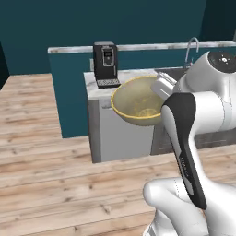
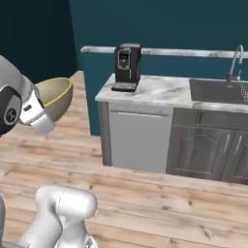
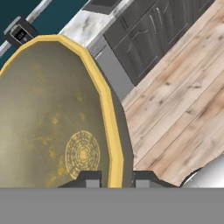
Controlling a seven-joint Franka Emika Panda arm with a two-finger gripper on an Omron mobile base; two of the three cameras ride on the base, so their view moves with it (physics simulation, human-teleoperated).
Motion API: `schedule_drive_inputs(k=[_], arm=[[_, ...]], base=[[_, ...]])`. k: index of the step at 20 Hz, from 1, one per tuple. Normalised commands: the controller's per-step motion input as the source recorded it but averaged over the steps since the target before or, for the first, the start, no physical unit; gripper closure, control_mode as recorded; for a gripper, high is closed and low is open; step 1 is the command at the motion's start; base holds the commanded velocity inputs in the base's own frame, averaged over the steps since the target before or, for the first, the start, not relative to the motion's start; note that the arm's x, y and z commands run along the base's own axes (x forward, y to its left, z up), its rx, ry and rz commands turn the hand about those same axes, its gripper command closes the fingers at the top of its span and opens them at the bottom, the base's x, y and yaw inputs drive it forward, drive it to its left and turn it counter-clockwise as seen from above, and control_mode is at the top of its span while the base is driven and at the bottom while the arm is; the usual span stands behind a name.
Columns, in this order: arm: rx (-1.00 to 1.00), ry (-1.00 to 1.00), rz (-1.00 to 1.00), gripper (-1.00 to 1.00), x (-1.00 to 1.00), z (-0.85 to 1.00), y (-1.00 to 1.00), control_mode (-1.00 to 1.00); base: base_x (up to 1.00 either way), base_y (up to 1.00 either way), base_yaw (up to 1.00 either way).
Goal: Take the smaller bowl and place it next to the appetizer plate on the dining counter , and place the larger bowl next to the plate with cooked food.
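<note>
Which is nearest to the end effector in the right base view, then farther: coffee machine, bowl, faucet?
1. Bowl, held in the end effector at far left.
2. Coffee machine, on the counter's left end.
3. Faucet, far right by the sink.

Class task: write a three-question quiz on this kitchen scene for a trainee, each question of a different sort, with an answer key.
1. True or false: the gripper holds the larger bowl by its rim.
2. What stands on the marble counter near its left end?
A. a toaster
B. a coffee machine
C. a kettle
3. Fill in: the bowl is carried in the air, tilted, above the wooden ____.

Key: 1 true; 2 B; 3 floor.
</note>
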Motion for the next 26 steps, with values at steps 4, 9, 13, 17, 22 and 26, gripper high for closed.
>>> schedule_drive_inputs(k=[4,9,13,17,22,26], arm=[[0.00,0.00,0.00,1.00,0.00,0.00,0.00,1.00],[0.00,0.00,0.00,1.00,0.00,0.00,0.00,1.00],[0.00,0.00,0.00,1.00,0.00,0.00,0.00,1.00],[0.00,0.00,0.00,1.00,0.00,0.00,0.00,1.00],[0.00,0.00,0.00,1.00,0.00,0.00,0.00,1.00],[0.00,0.00,0.00,1.00,0.00,0.00,0.00,1.00]], base=[[0.96,1.00,0.09],[1.00,1.00,0.05],[1.00,1.00,0.03],[1.00,1.00,0.00],[1.00,0.99,-0.03],[1.00,0.91,-0.07]])
